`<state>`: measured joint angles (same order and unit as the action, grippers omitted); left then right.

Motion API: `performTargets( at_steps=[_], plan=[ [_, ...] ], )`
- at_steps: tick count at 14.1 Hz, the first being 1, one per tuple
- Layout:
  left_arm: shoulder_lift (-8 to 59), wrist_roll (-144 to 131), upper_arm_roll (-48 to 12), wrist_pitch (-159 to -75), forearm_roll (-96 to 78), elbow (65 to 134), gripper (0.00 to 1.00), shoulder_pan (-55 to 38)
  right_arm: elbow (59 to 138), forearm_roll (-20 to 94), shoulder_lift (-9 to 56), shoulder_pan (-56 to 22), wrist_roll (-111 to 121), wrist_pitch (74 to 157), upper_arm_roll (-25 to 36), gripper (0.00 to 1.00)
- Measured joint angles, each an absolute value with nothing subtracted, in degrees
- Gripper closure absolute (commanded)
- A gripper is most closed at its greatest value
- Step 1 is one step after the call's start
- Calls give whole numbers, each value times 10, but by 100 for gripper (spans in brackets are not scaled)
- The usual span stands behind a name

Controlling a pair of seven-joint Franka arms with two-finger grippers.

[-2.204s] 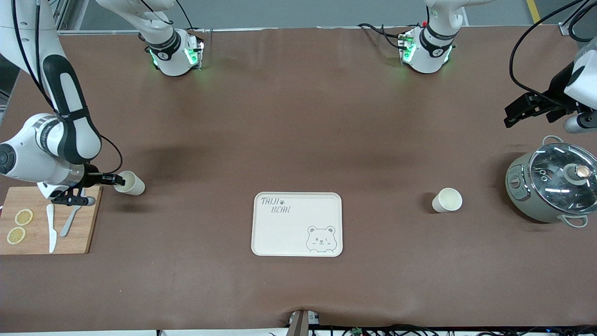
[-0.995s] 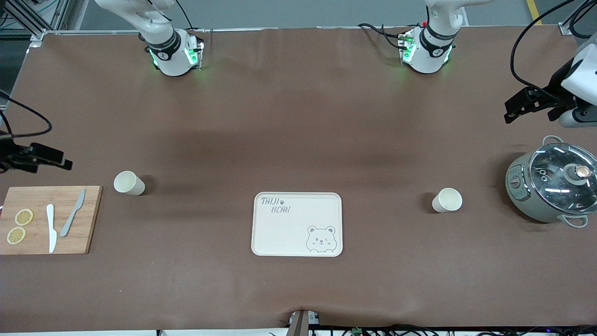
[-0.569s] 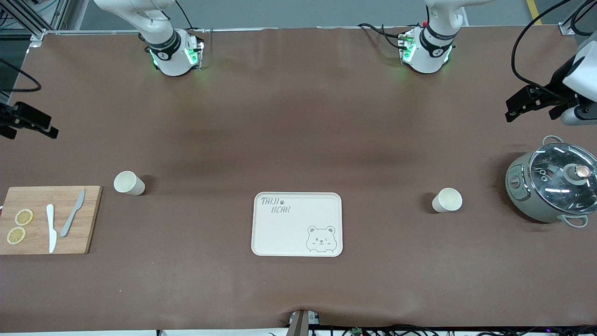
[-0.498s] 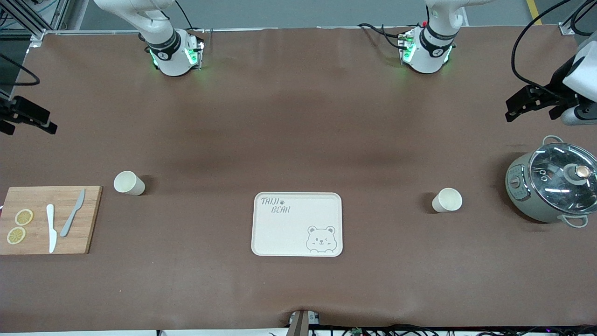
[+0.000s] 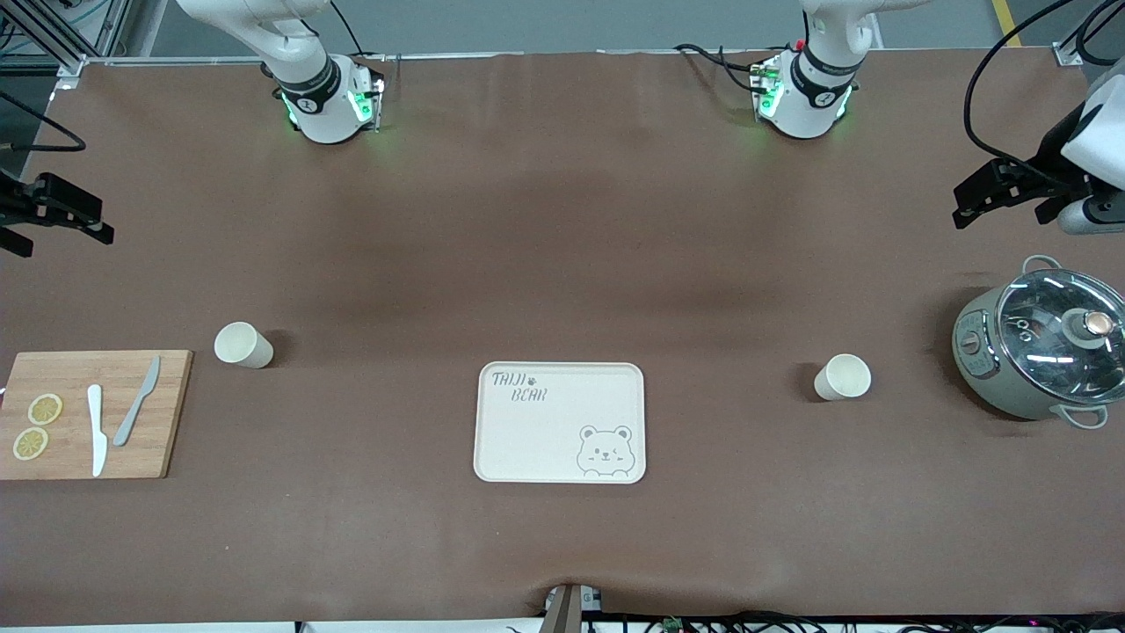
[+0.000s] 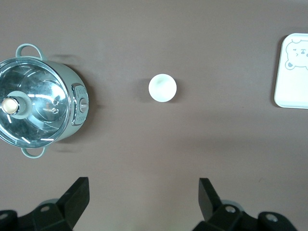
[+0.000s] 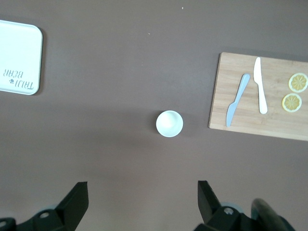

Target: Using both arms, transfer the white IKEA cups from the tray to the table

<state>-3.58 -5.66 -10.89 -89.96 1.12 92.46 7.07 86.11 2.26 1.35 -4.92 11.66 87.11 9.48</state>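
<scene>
In the front view, two small cream-white cups stand upright on the brown table (image 5: 562, 264), plain, tapered and without handles. One cup (image 5: 243, 345) stands just beside a corner of the wooden cutting board (image 5: 167, 413), toward the right arm's end. The other cup (image 5: 842, 377) stands between the bear-printed tray (image 5: 527, 440) and the lidded pot (image 5: 1037, 352), toward the left arm's end. The right gripper (image 5: 61, 224) hangs over the table's edge, well apart from its cup and holding nothing. The left gripper (image 5: 989, 198) hangs over the table above the pot, also holding nothing.

In the left wrist view, the left gripper (image 6: 143, 192) is spread wide, and the round white rim of a cup (image 6: 162, 87) shows on the table below it, between the pot (image 6: 38, 113) and the tray's (image 6: 291, 72) edge.

In the right wrist view, the right gripper (image 7: 142, 195) is likewise wide, with its cup (image 7: 169, 123) below, beside the cutting board (image 7: 231, 77) that carries two knives (image 7: 250, 94) and two lemon slices (image 7: 294, 91).
</scene>
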Motion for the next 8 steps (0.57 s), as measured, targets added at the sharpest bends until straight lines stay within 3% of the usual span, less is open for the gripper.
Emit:
performTargets(
  at_steps=[8],
  plan=[
    [-36,-43,-109,-899,11,925,0,71,861,22,4,-50,95,866,95,0]
  ],
)
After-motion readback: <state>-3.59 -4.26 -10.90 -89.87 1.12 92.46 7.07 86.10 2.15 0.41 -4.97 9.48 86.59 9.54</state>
